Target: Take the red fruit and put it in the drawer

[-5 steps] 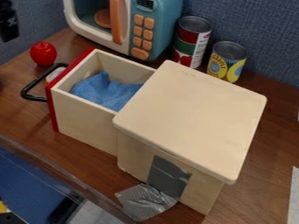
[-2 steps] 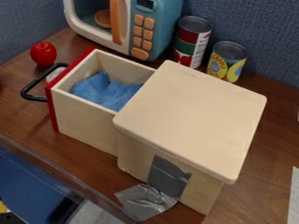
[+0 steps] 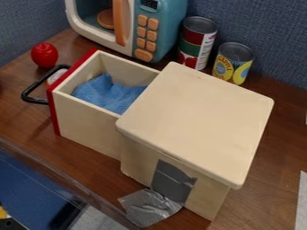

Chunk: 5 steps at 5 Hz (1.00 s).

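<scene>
Camera view: positions match the earlier frame. Red fruit (image 3: 45,55) on table (image 3: 27,121) at ten o'clock, rounded, glossy, near black handle (image 3: 26,95). Drawer (image 3: 87,128) pulled out, top open, blue cloth (image 3: 108,94) inside. Microwave (image 3: 165,29) near twelve, cans (image 3: 196,45) near one. Table edge between seven and eight. Tool opening and hold: cannot tell.

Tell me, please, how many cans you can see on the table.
2. The red-and-green can stands beside the toy microwave; the yellow-labelled can stands just right of that one in view. Others could be hidden behind the toy microwave.
</scene>
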{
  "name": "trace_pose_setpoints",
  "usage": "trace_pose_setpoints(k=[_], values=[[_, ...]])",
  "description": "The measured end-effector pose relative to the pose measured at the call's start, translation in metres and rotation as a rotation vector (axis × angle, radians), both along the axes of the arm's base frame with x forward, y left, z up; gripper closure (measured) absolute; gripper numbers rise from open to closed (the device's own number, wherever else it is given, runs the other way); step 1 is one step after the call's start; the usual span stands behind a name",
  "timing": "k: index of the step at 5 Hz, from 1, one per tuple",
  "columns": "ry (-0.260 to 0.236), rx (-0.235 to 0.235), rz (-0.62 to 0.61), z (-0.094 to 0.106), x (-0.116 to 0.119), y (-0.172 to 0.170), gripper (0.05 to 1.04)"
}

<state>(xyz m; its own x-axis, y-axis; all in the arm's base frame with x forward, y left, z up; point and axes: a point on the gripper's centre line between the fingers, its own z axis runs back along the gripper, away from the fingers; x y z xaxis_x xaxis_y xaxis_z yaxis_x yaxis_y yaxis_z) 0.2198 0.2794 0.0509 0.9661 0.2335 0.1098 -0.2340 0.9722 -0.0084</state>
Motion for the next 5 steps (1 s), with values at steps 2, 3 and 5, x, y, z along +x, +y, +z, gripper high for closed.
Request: trace_pose_setpoints(k=[2,3,5], values=[[0.026,0.012,0.250,-0.025,0.008,-0.004,0.083],[0.031,0.022,0.303,-0.032,0.017,-0.001,0.083],[0.025,0.011,0.331,-0.040,0.024,0.003,0.215]])
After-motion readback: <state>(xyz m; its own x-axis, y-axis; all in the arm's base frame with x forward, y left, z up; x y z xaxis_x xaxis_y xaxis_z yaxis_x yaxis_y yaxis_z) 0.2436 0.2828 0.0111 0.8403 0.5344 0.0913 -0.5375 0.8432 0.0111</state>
